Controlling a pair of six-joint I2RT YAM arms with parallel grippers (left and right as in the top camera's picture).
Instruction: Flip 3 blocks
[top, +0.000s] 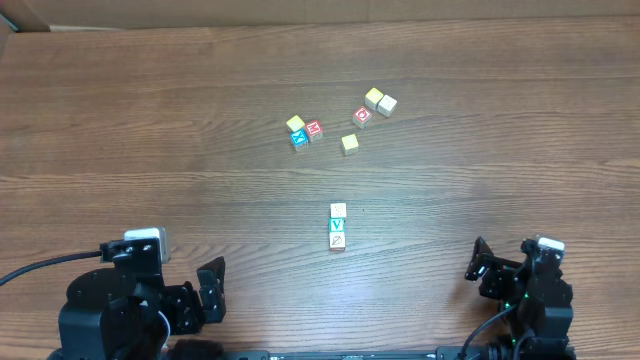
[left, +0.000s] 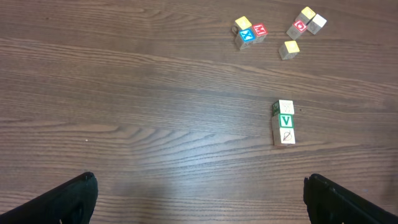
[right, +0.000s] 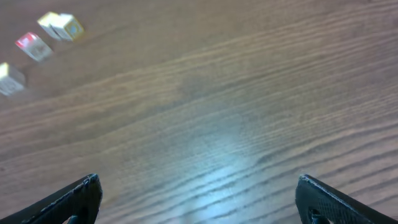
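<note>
The three blocks (top: 338, 226) lie in a short straight row near the middle of the wooden worktop (top: 150, 120). They touch face to face, and the row runs away from the arms. In the left wrist view, the far block (left: 286, 107) shows a pale top with a faint mark. The middle block (left: 286, 121) shows a white V on a green face. The near block (left: 285, 135) has a pale face with a thin slanted brownish mark, perhaps a drawing, too small to read.

Further back sit loose cubes in two clumps. On the left, a left yellow-topped cube (top: 295, 123), a blue-faced cube (top: 299, 139) and a left red-faced cube (top: 314, 129) huddle together. On the right, a right red-faced cube (top: 362, 116) lies just beside a right yellow-topped cube (top: 373, 97), which touches a cream cube (top: 387, 104). A lone yellow-topped cube (top: 349, 143) sits apart between the clumps.

The left claw (top: 205, 292) hangs at the near left edge, jaws spread wide with nothing between them. In its own view the dark fingertips (left: 74, 199) fill the bottom corners, with the row ahead and to the right. The right claw (top: 482, 270) hangs at the near right edge, equally wide and empty. Its own view shows mostly bare wood grain, with blurred cubes at the top left.
</note>
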